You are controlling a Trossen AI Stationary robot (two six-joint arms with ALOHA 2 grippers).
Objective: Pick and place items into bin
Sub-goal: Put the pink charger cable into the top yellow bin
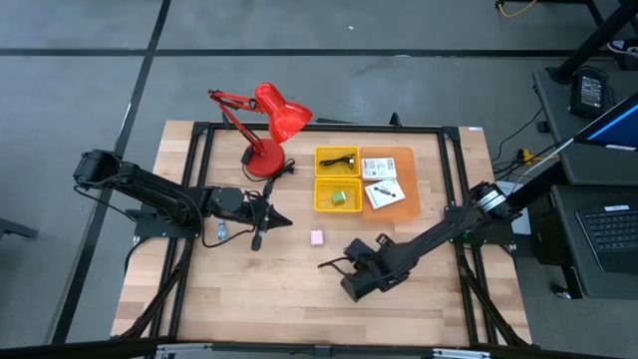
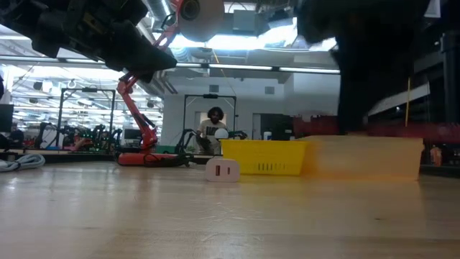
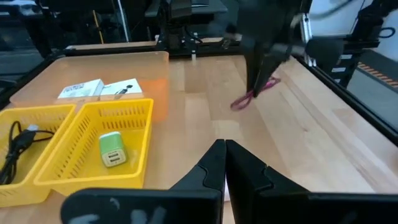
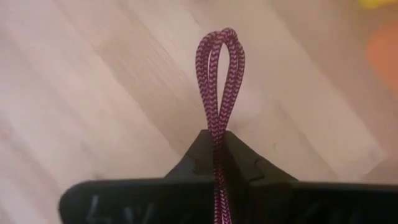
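My right gripper (image 4: 217,140) is shut on the maroon cord (image 4: 221,68), over the near middle of the table (image 1: 349,265). The cord also shows in the left wrist view (image 3: 254,94). My left gripper (image 3: 225,149) is shut and holds nothing, hovering left of centre (image 1: 271,215). The tiny pink block (image 1: 317,237) rests on the table between the arms. A black cord (image 1: 337,160) lies in the far yellow bin, and a small green piece (image 3: 113,149) in the near yellow bin (image 1: 337,195). White packets (image 1: 379,179) lie in the orange tray. My right gripper pinches the maroon cord between its two fingers where two strands run side by side (image 4: 216,134). The folded loop end (image 4: 221,37) sticks out past the fingertips. The cord lies along the fingers. I cannot tell whether the loop touches the table.
A red desk lamp (image 1: 269,120) stands at the far left of the bins, its base (image 1: 262,160) on the table. The orange tray (image 1: 399,158) sits right of the yellow bins. Bare wood lies along the near edge. A person sits in the room beyond (image 2: 213,122).
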